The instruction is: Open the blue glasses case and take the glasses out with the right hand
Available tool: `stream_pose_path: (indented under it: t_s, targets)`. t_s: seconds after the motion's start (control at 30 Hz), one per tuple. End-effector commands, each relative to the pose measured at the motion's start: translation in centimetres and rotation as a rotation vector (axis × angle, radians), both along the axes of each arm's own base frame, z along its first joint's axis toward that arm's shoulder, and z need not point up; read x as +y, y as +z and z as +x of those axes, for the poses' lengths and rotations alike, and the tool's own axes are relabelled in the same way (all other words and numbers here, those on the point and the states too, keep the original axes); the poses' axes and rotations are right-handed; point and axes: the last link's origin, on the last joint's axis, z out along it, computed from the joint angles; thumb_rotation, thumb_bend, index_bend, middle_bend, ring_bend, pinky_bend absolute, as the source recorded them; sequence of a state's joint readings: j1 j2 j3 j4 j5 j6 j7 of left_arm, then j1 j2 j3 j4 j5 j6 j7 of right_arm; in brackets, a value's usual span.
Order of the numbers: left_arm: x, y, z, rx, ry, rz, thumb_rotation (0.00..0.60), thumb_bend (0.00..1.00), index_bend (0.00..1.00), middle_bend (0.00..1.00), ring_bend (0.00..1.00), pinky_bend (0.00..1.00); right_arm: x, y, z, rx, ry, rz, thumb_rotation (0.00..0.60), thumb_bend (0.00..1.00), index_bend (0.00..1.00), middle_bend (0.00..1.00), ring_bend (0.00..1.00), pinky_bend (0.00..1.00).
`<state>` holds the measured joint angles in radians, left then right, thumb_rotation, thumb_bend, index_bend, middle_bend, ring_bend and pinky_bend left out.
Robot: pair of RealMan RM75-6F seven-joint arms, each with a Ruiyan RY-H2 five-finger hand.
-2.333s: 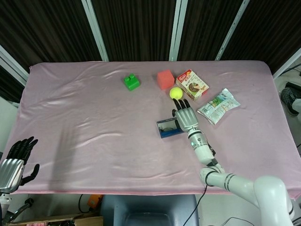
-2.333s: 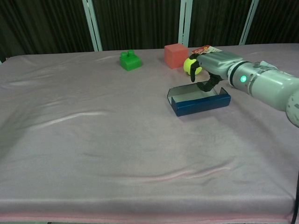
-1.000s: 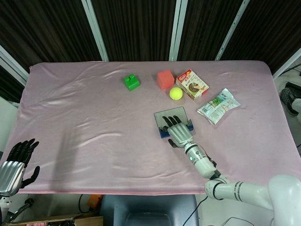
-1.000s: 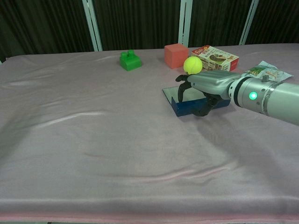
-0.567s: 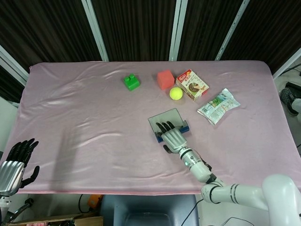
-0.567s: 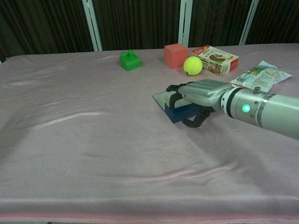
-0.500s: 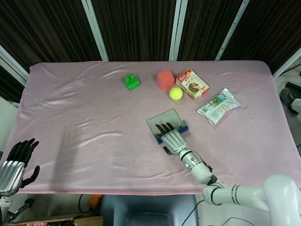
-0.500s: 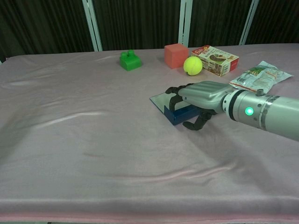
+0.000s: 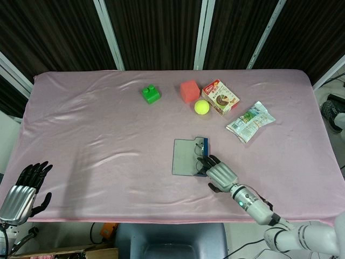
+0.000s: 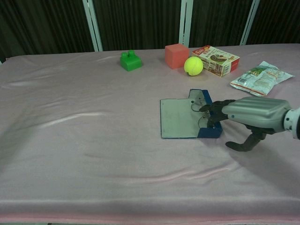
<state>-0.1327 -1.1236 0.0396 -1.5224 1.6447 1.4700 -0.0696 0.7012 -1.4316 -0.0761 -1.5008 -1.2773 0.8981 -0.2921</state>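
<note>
Right now the right hand's fingertips (image 10: 209, 110) reach into the blue tray of the blue glasses case (image 10: 190, 118), curled down where the thin wire outline of the glasses (image 10: 198, 104) shows. Whether they actually pinch the frame cannot be told from either view; the thumb hangs apart below the palm, clear of the case. The right hand (image 10: 243, 116) comes in from the right edge of the chest view, palm down, low over the pink tablecloth (image 10: 84, 140). In the head view the same hand (image 9: 218, 172) lies at the lower right corner of the case (image 9: 190, 157).

The case lies open and flat, its grey lid spread to the left and its blue half on the right, roughly mid-table and somewhat toward the right. The glasses are inside the blue half.

Beyond the case, toward the far edge, sits a yellow-green tennis ball (image 9: 201, 107), with a red cube (image 9: 189, 90) just beside it on the left and a printed snack box (image 9: 220, 97) just beside it on the right. A green toy block (image 9: 151, 94) stands left of the cube, and a snack bag (image 9: 250, 121) lies to the right, near the box.

The left hand (image 9: 24, 193) is at the lower left corner of the head view, over the table's front left corner, fingers apart and holding nothing.
</note>
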Motion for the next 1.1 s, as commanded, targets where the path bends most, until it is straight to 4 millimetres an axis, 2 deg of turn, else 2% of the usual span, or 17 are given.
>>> stream_pose_path:
  t_s: [0.03, 0.37, 0.57, 0.67, 0.7, 0.73, 0.83, 0.97, 1.1]
  targets:
    - [0.1, -0.2, 0.0, 0.004, 0.005, -0.005, 0.6, 0.43, 0.0, 0.03, 0.0, 0.06, 0.5, 2.0, -3.1, 0.012, -0.023, -0.02, 0.6, 0.56, 0.46, 0.09, 0.01, 0.0]
    - [0.1, -0.6, 0.0, 0.022, 0.011, -0.015, 0.6, 0.43, 0.0, 0.03, 0.0, 0.06, -0.9, 5.0, -6.1, 0.026, -0.049, -0.111, 0.6, 0.57, 0.45, 0.09, 0.01, 0.0]
    - [0.2, -0.8, -0.1, 0.026, 0.014, -0.02, 0.6, 0.43, 0.0, 0.04, 0.0, 0.06, -2.0, 5.3, -6.8, 0.033, -0.079, -0.132, 0.6, 0.57, 0.45, 0.09, 0.01, 0.0]
    - [0.3, -1.0, -0.1, 0.033, 0.016, -0.029, 0.6, 0.43, 0.0, 0.04, 0.0, 0.06, -4.0, 5.2, -7.3, 0.026, -0.144, -0.144, 0.6, 0.57, 0.45, 0.09, 0.01, 0.0]
    - [0.3, -1.1, -0.1, 0.035, 0.015, -0.032, 0.6, 0.43, 0.0, 0.04, 0.0, 0.06, -4.8, 5.2, -7.2, 0.029, -0.151, -0.154, 0.6, 0.57, 0.45, 0.09, 0.01, 0.0]
    - [0.4, -1.2, -0.1, 0.036, 0.015, -0.036, 0.6, 0.43, 0.0, 0.04, 0.0, 0.06, -6.6, 5.1, -6.9, 0.046, -0.159, -0.173, 0.6, 0.57, 0.45, 0.09, 0.01, 0.0]
    - [0.6, -1.4, -0.1, 0.04, 0.021, -0.037, 0.6, 0.43, 0.0, 0.04, 0.0, 0.06, -9.0, 4.4, -6.2, 0.084, -0.16, -0.195, 0.6, 0.57, 0.44, 0.09, 0.01, 0.0]
    - [0.7, -1.3, -0.2, 0.041, 0.028, -0.033, 0.6, 0.43, 0.0, 0.04, 0.0, 0.06, -11.2, 3.9, -4.7, 0.102, -0.144, -0.238, 0.6, 0.57, 0.44, 0.09, 0.01, 0.0]
    - [0.7, -1.2, -0.3, 0.037, 0.031, -0.025, 0.6, 0.43, 0.0, 0.04, 0.0, 0.06, -12.1, 3.6, -3.5, 0.085, -0.137, -0.261, 0.6, 0.57, 0.43, 0.09, 0.01, 0.0]
